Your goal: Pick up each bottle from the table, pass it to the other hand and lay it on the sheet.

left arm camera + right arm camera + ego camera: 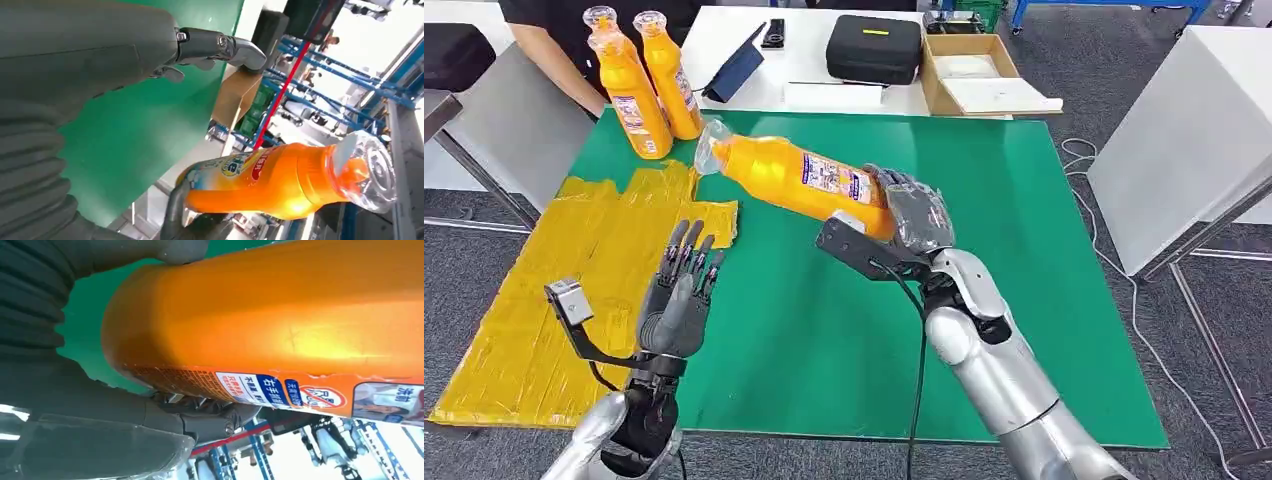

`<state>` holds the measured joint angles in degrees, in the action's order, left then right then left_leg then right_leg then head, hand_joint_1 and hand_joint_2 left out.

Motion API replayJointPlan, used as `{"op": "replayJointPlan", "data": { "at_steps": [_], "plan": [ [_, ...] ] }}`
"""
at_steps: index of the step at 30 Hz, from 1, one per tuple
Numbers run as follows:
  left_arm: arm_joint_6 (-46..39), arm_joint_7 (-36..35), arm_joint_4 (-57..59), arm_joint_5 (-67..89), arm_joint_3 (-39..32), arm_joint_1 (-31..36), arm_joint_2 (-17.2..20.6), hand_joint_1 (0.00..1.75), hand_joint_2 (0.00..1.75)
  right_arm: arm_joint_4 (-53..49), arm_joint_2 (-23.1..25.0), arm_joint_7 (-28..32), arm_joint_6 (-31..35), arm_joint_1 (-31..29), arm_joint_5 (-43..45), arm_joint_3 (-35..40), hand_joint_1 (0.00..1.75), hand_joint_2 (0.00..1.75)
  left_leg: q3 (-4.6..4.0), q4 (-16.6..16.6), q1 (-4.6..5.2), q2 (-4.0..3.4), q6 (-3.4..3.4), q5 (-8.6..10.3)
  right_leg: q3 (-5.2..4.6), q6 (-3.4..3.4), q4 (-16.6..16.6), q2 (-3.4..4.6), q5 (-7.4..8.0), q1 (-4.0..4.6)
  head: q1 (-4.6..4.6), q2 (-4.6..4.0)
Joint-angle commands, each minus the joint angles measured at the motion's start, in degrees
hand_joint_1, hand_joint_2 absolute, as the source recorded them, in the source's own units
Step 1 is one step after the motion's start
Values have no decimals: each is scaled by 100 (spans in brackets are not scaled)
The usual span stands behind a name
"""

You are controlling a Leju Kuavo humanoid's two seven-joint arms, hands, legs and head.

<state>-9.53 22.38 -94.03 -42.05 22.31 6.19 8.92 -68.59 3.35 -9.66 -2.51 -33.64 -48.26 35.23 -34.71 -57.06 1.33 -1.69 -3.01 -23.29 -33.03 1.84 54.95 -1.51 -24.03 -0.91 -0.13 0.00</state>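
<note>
The right robot hand [911, 212] grips an orange bottle [799, 174] by its base, holding it nearly level above the green desk [1024, 300], clear cap pointing toward the robot's left. In the right wrist view the bottle's label strip shows white and blue panels with Chinese characters and a red prohibition sign, too small to read fully; the head view shows a white and blue label around the bottle's middle. The left robot hand [679, 290] is open and holds nothing, fingers spread and pointing upward over the desk's left part, just beside the crumpled yellow sheet [554, 290] that drapes over the desk's left edge. Three more orange bottles [649, 85] stand upright, touching each other, at the far left corner of the desk, their labels facing the camera but illegible. A person in black [564, 40] stands behind them. Beyond the green surface, a white table carries a black case [874, 47], an open cardboard box [979, 75] and a dark tablet [736, 68] propped at a tilt.
</note>
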Motion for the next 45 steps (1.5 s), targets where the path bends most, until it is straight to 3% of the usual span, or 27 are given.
{"op": "replayJointPlan", "data": {
  "at_steps": [1, 10, 14, 15, 16, 21, 27, 30, 33, 45],
  "plan": [
    [-724, 473, 499, 730, 289, 693, -354, 0, 175, 678, 209, -123, 12, -364, 194, 629, 175, 175, 6, -1, -5, 12, 16, -1, 7, -7, 0, 2, -2, 2, 0, 0],
    [-994, 348, 630, 775, 212, 985, -602, 0, 175, 1182, 550, -142, 12, -480, 79, 802, 175, 175, 25, -6, -13, 23, 41, -10, 24, -18, 5, 12, -10, 6, 0, 0],
    [-1016, 280, 571, 751, 139, 1003, -699, 0, 175, 1195, 679, -168, 11, -473, -73, 960, 175, 175, 9, -2, -7, 11, 20, -3, 9, -8, 1, 6, -4, 3, 0, 0],
    [-1009, 225, 523, 734, 78, 966, -740, 0, 175, 1149, 672, -195, 29, -460, -145, 986, 175, 175, 28, -7, -14, 22, 43, -14, 28, -19, 5, 15, -13, 6, -2, 0],
    [-980, 148, 494, 696, 38, 944, -764, 0, 175, 1108, 656, -219, 53, -455, -238, 1024, 175, 175, 10, -2, -7, 6, 20, -5, 8, -8, 2, 11, -4, 3, 0, 0],
    [-964, 115, 479, 664, 18, 932, -766, 0, 175, 1078, 643, -221, 63, -446, -274, 1036, 175, 175, 4, -1, -6, 6, 16, -2, 5, -7, 1, 7, -2, 2, 0, 0],
    [-762, -347, 445, 304, -334, 848, -805, 0, 175, 781, 608, -346, 124, -254, -1026, 1350, 175, 175, 7, -1, -9, 5, 21, -4, 7, -10, 0, 12, -2, 5, 0, 0],
    [-734, -366, 436, 285, -348, 815, -794, 0, 175, 778, 639, -361, 135, -212, -1057, 1366, 175, 175, 30, -3, -14, 16, 46, -15, 29, -21, 3, 21, -13, 6, 0, 0],
    [-748, -318, 436, 441, -318, 687, -780, 0, 175, 800, 680, -361, 117, -36, -1102, 1366, 175, 175, 13, 3, -8, 6, 19, -4, 12, -9, -4, 8, -4, 5, 0, 0],
    [-667, -261, 530, 585, -226, 711, -756, 0, 175, 1076, 903, -278, 128, 96, -1261, 1870, 175, 175, 7, 3, -9, 9, 19, -1, 6, -9, -2, 6, -3, 4, 0, 0]
  ]
}}
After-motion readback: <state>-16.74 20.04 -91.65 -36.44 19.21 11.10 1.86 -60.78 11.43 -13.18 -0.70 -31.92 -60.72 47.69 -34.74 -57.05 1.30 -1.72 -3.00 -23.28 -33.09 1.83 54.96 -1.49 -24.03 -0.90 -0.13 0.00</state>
